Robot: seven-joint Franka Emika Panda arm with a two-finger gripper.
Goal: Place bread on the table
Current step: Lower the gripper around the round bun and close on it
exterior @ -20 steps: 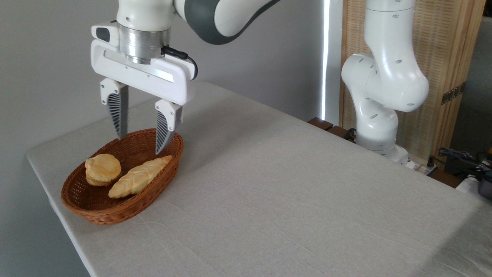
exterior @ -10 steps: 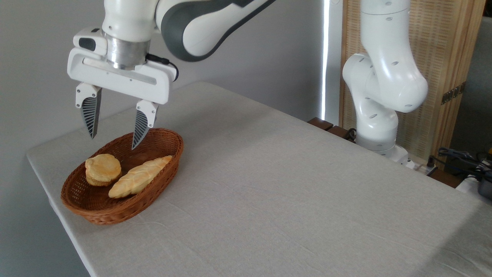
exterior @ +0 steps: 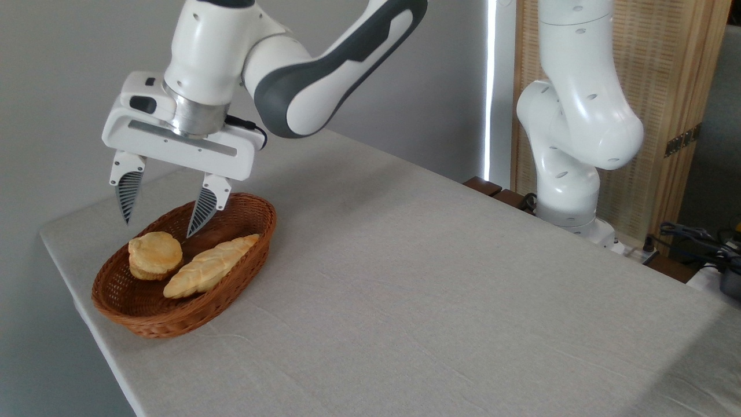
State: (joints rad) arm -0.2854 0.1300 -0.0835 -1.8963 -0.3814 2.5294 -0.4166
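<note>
Pale grey-beige cloth covers the table (exterior: pixel 440 301), bare in the foreground. Further back at left, a wicker basket (exterior: pixel 173 321) holds the bread (exterior: pixel 155 253), a round golden bun, beside a braided loaf (exterior: pixel 209 266). Just above the bun hangs the gripper (exterior: pixel 157 225), fingers spread wide and empty, tilted. It has shifted left and dropped lower over the last second, now still above the bun, likely readying a grasp.

I count one round bun (exterior: pixel 155 255), one braided loaf (exterior: pixel 209 273), one wicker basket (exterior: pixel 145 321), and my one pincer (exterior: pixel 157 229).
</note>
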